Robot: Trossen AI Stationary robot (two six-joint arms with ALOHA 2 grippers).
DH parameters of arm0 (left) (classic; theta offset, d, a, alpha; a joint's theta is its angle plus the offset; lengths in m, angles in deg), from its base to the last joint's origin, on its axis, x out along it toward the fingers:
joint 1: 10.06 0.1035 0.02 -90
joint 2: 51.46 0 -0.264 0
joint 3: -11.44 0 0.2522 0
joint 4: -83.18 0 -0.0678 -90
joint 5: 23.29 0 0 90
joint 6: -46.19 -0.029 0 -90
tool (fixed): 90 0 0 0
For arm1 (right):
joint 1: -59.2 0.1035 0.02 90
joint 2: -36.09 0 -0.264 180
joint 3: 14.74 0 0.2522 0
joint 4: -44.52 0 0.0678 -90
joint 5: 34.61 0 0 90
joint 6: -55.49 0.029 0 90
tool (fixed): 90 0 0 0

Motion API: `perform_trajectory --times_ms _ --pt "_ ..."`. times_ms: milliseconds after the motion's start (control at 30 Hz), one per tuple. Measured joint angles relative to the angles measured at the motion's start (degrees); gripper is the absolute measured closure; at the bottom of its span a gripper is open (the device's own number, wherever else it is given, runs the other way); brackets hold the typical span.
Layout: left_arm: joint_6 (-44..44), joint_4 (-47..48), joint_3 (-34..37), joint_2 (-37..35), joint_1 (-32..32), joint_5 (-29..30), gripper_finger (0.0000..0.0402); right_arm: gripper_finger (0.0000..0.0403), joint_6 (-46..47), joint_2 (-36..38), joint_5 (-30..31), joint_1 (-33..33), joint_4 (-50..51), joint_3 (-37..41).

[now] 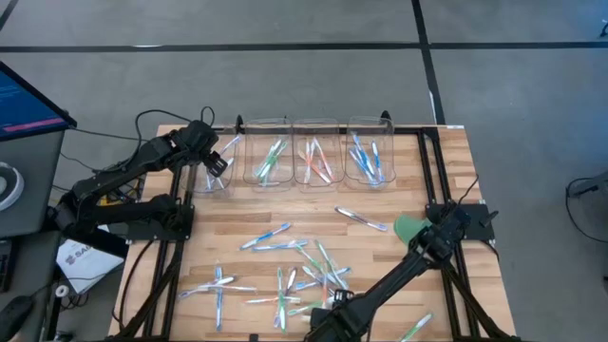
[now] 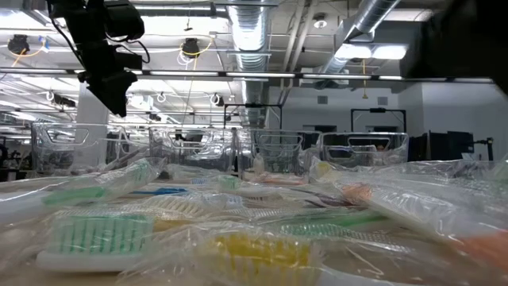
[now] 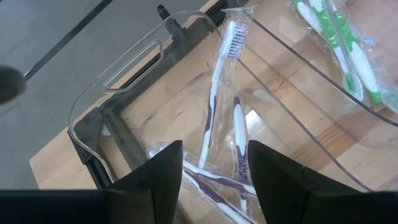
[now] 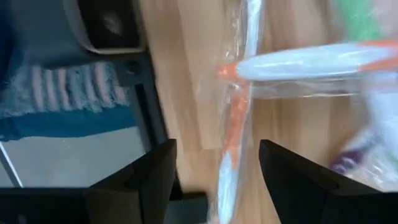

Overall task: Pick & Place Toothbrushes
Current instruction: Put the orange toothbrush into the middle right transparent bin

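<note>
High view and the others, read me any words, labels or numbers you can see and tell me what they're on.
No text can be read in any view.
White booklet left of the table: dark print, too small to read.
Monitor: coloured bars, illegible.
Toothbrushes' wrappers: no print visible.

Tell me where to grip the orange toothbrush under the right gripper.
Grip the orange toothbrush mid-handle, coming straight down with the right gripper, open above it. It lies flat in its wrapper, handle running between the fingers, so they would likely close across its narrow width.
</note>
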Motion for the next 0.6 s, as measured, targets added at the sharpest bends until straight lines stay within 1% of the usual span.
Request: perform_trajectory --times_ms 67,167,300,367,433,500,600 --pt "0.0 -0.1 0.0 0.0 0.0 0.0 0.0227 0.0179 0.0 -0.1 -0.6 0.3 0.3 1.6" --pt "0.0 -0.2 0.0 0.0 0.0 0.0 0.0227 0.0179 -0.2 0.5 -1.8 0.7 -2.9 5.2" --pt "0.0 -0.2 0.0 0.0 0.0 0.0 0.0227 0.0181 -1.4 0.6 -2.5 0.6 -4.6 7.3" --pt "0.0 -0.2 0.0 0.0 0.0 0.0 0.0227 0.0188 -1.5 0.6 -2.6 0.7 -5.2 7.9" --pt "0.0 -0.2 0.0 0.0 0.0 0.0 0.0227 0.0204 -1.9 0.6 -2.9 0.6 -5.2 8.0" --pt "0.0 -0.2 0.0 0.0 0.0 0.1 0.0227 0.0229 -2.5 0.6 -2.9 0.6 -5.1 8.0" --pt "0.2 -0.3 0.0 0.0 0.0 0.0 0.0227 0.0285 -3.9 0.5 -2.9 0.5 -4.7 8.1"
